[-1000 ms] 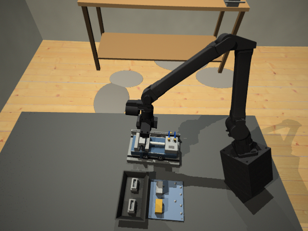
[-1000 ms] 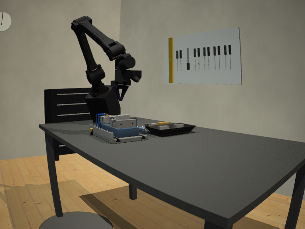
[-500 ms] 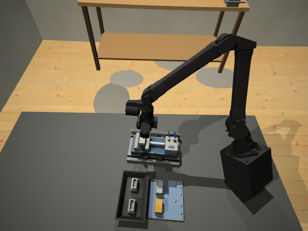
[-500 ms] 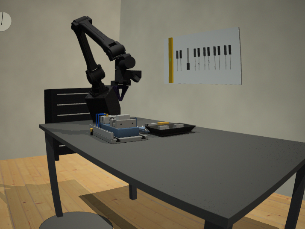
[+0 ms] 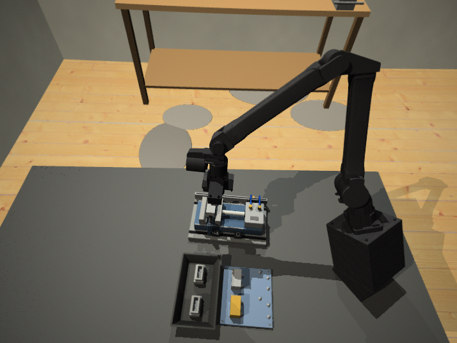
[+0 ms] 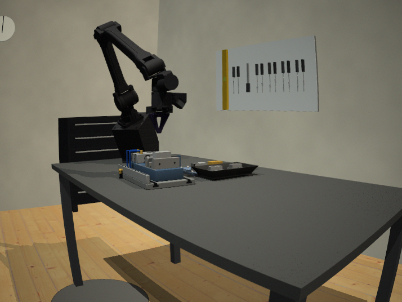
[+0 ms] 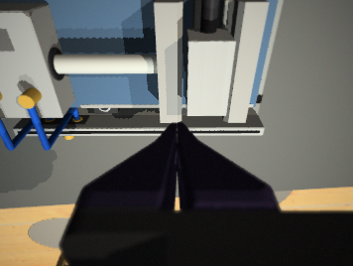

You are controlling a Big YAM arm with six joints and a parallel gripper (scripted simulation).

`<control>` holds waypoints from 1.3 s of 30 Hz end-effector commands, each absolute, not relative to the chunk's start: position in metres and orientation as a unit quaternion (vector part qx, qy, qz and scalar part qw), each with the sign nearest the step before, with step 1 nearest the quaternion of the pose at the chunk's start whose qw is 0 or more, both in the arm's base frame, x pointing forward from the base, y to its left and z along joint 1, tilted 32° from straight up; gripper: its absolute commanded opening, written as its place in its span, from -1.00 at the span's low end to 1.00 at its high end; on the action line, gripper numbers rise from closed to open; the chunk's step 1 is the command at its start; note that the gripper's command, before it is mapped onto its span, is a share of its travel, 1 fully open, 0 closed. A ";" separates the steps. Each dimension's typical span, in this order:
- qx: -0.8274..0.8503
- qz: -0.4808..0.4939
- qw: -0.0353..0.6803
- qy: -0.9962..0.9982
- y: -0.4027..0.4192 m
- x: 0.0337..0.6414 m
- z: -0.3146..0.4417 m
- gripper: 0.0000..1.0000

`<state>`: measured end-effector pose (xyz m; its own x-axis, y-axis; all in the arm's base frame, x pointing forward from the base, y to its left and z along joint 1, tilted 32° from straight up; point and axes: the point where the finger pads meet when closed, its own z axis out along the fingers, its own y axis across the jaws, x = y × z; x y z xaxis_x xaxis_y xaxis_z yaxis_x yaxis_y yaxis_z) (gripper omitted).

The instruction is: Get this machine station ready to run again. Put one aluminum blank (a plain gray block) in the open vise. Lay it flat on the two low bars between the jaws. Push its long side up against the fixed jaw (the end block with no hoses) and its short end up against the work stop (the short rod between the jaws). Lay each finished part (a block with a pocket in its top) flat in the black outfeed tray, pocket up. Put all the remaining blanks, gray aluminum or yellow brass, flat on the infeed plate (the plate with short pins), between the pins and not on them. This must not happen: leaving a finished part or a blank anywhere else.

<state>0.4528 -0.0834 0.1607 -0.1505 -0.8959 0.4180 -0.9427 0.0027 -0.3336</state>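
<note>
Block (image 5: 210, 209) (image 6: 161, 154) (image 7: 210, 77), gray, is sitting between the vise jaws, showing a thin gap to the fixed jaw (image 5: 202, 210) (image 6: 165, 163) (image 7: 246, 65) in the wrist view. My claw (image 6: 159, 131) (image 7: 176, 132) is hovering above, fingers together, holding nothing. If I'm nudging off-center, I'm risking twisting the block off the stop; coming down too low, I'm risking hitting the jaws.

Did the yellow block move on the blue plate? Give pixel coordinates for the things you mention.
No. The yellow block (image 5: 235, 306) is in the same spot on the blue plate (image 5: 254, 320), beside the black tray (image 5: 178, 291).
</note>
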 end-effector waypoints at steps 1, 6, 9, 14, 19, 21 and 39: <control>0.643 0.278 0.041 -0.713 -0.090 0.449 0.158 -1.00; 0.647 0.274 0.046 -0.710 -0.093 0.451 0.149 -1.00; 0.647 0.273 0.047 -0.710 -0.093 0.451 0.147 -1.00; 0.649 0.271 0.048 -0.709 -0.097 0.453 0.139 -1.00; 0.650 0.270 0.049 -0.709 -0.101 0.455 0.130 -1.00; 0.650 0.270 0.049 -0.709 -0.103 0.456 0.127 -1.00; 0.650 0.269 0.050 -0.708 -0.115 0.463 0.103 -1.00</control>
<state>0.4652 -0.1074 0.1212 -0.1616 -0.8949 0.4159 -0.9392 0.0100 -0.3433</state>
